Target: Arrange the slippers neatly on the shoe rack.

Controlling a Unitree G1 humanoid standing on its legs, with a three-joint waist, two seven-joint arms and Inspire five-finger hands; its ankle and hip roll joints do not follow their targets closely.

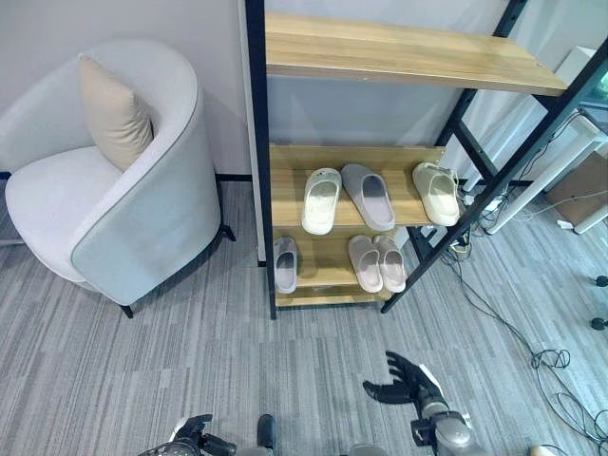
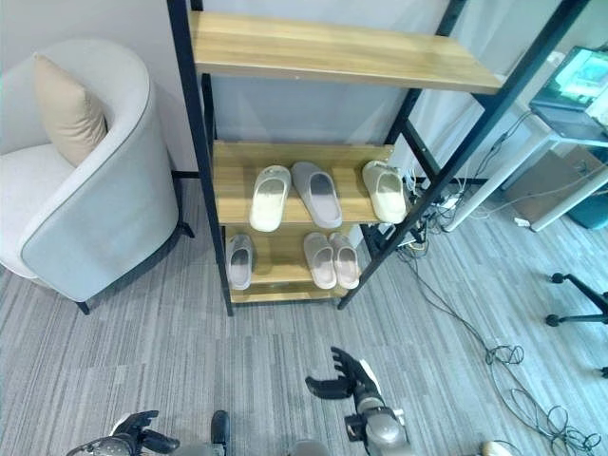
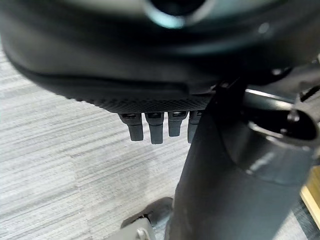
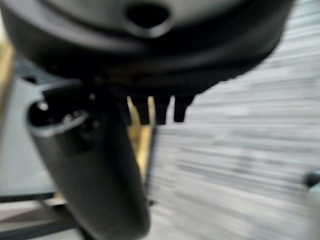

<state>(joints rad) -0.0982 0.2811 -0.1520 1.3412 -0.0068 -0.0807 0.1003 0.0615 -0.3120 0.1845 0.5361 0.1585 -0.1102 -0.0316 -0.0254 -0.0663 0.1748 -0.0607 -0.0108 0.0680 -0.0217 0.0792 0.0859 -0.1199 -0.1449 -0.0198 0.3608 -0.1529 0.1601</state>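
Armchair (image 1: 104, 190) far left, cushion (image 1: 112, 112) on it. Rack (image 1: 353, 180) right of it: three slippers (image 1: 369, 195) on middle shelf, three more on bottom shelf. Right hand (image 1: 407, 382) near, fingers spread, empty. Left hand (image 1: 195, 439) near left, fingers relaxed, empty.

The left hand (image 3: 150, 95) hangs over grey striped carpet (image 3: 60, 165), its short dark fingers (image 3: 156, 129) straight in a row and holding nothing, its thick thumb (image 3: 225, 185) beside them, and a sliver of light wood (image 3: 312, 192) shows past the thumb.
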